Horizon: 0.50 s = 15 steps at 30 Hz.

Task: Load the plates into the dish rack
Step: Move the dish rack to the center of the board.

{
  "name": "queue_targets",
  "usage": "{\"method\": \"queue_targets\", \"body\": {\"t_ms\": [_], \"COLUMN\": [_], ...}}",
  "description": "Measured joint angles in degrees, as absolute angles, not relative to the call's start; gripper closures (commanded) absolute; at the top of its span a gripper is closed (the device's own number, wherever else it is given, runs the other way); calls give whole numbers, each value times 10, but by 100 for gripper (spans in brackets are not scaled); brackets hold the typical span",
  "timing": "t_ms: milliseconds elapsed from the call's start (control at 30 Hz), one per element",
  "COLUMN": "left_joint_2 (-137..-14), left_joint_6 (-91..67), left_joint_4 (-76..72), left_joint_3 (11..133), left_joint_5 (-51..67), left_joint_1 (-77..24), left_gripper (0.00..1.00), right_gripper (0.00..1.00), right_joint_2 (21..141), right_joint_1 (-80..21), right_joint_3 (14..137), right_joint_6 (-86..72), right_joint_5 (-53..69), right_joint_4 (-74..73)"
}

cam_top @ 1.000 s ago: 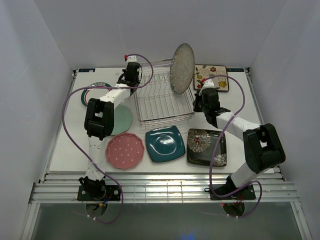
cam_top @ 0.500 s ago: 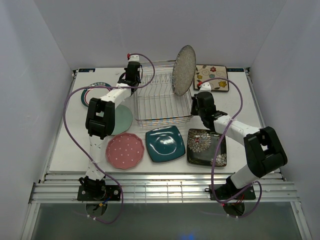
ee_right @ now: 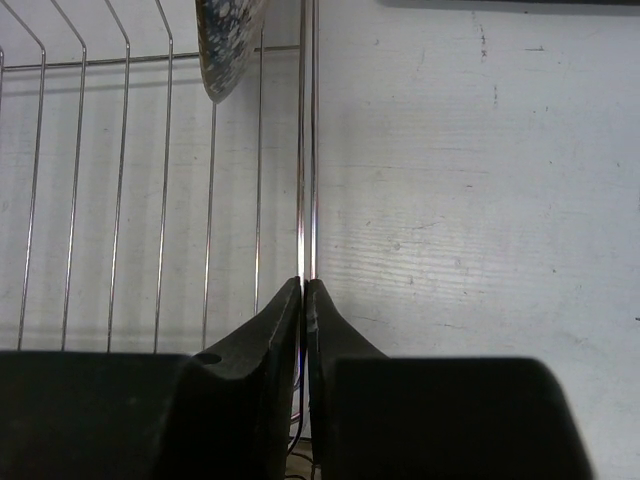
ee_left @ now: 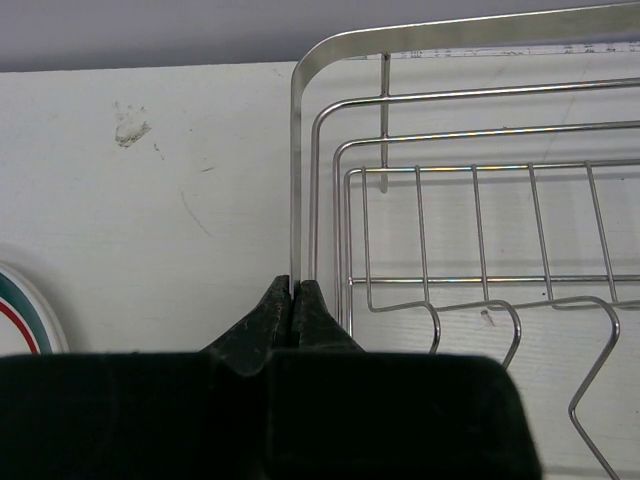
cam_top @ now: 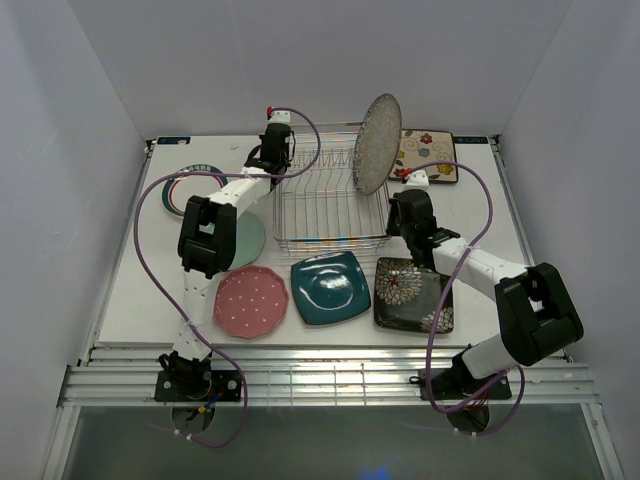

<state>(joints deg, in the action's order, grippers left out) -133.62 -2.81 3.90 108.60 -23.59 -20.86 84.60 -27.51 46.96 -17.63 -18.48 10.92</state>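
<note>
Both hands are clamped shut on the dish rack [cam_top: 330,208]. The left hand [ee_left: 294,292] pinches the rim wire near the far left corner, and the right hand [ee_right: 304,288] pinches the right-side rim. The speckled grey plate [cam_top: 376,143] stands on edge at the rack's far right end, leaning a bit. Everything else lies flat on the worktop [cam_top: 135,290]. The cream floral plate [cam_top: 430,155] sits just to the right of the rack's far right corner. The pink dotted plate [cam_top: 250,300], teal plate [cam_top: 332,287] and black floral plate [cam_top: 413,293] line up along the near side. The mint plate [cam_top: 245,240] is half hidden under the left arm, and the white teal-rimmed plate [cam_top: 178,190] is off to the left.
</note>
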Motion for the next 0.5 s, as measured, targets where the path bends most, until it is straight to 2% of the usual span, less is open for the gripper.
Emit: {"method": "queue_targets", "body": {"t_ms": [100,200,400,500], "left_joint_2": [-1336,-1337,-1337,-1337], "left_joint_6": [-26,-16,-7,-3], "left_joint_4": [39,39,42,43], "left_joint_3": [1086,1086,1086,1086], "left_joint_5": [-239,-246,-248,-257], "left_joint_1": [-209,-212,-227,-231], "left_gripper": [82,64,34,29], "right_gripper": [82,66,58,55], "right_joint_2": [846,846,846,846], "right_joint_1": [-275,-276,-279,-280], "right_joint_3": [470,470,470,470], "right_joint_6": [-177,-183,-190,-191], "right_joint_5": [-187,-183,-177,-176], "right_joint_4": [109,109,109,109]}}
